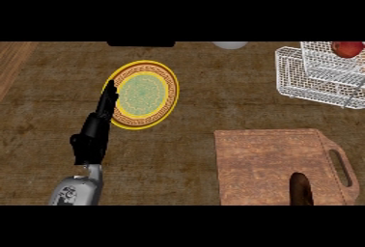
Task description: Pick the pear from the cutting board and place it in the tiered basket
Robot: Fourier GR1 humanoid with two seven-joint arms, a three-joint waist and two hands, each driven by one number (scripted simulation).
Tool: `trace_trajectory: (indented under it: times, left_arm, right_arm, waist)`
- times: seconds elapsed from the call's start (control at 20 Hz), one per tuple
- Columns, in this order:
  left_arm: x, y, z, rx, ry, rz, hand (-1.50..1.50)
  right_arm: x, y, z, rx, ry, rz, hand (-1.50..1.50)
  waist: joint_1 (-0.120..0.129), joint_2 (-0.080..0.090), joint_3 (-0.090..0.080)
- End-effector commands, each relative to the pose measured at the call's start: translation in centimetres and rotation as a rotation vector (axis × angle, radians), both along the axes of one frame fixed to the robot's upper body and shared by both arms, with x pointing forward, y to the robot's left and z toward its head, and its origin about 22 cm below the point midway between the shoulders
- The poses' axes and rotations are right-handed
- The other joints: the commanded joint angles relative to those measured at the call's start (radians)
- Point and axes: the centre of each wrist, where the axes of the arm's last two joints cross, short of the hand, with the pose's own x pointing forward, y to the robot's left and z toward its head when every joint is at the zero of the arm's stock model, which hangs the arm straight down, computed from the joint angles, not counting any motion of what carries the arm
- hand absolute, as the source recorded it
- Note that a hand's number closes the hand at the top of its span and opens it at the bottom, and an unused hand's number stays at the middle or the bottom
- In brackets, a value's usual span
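Note:
A red, rounded fruit point(347, 48) lies in the upper tier of the white wire tiered basket point(314, 77) at the far right. The brown wooden cutting board point(274, 159) with its handle point(342, 166) sits at the near right, and a brown pear shows on it. My right hand point(301, 189) is out of view. On the left, my left hand point(96, 132) stretches forward with straight fingers, its tips at the left rim of a plate, open and empty.
A round plate point(145, 94) with a yellow rim and a green patterned middle lies left of centre. A white rounded object point(230, 45) and a black object point(141, 43) sit at the counter's far edge. A lighter wooden strip point(13, 62) runs along the far left.

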Motion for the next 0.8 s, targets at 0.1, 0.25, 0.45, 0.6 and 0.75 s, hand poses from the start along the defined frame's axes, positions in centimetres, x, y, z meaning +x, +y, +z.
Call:
trace_trajectory:
  times: [0.1, 0.25, 0.45, 0.6, 0.75]
  left_arm:
    - [-1.3, 2.2, 0.4, 0.008, 0.000, 0.021, 0.00]
    - [-0.9, 1.4, -0.6, -0.002, 0.008, 0.047, 0.00]
    - [0.1, 1.9, -0.4, 0.016, -0.005, 0.073, 0.00]
    - [-0.8, 1.6, -0.3, 0.014, 0.020, 0.085, 0.00]
    - [-0.8, 2.0, -0.5, -0.008, 0.032, 0.099, 0.00]
  right_arm:
    - [-3.3, -4.5, 1.0, 0.078, -0.137, -0.198, -1.50]
    - [-5.9, -7.1, 2.7, 0.176, -0.183, -0.228, -1.50]
    - [-10.5, -11.5, -0.4, 0.249, -0.269, -0.241, -1.50]
    - [-15.1, -14.4, -2.2, 0.253, -0.272, -0.237, -1.50]
    - [-19.8, -16.0, -1.7, 0.252, -0.259, -0.222, -1.50]
  waist:
    - [-0.020, -0.010, -0.001]
    - [-0.045, -0.016, -0.002]
    - [-0.066, -0.016, -0.001]
    - [-0.071, -0.020, 0.000]
    - [-0.086, -0.024, -0.002]
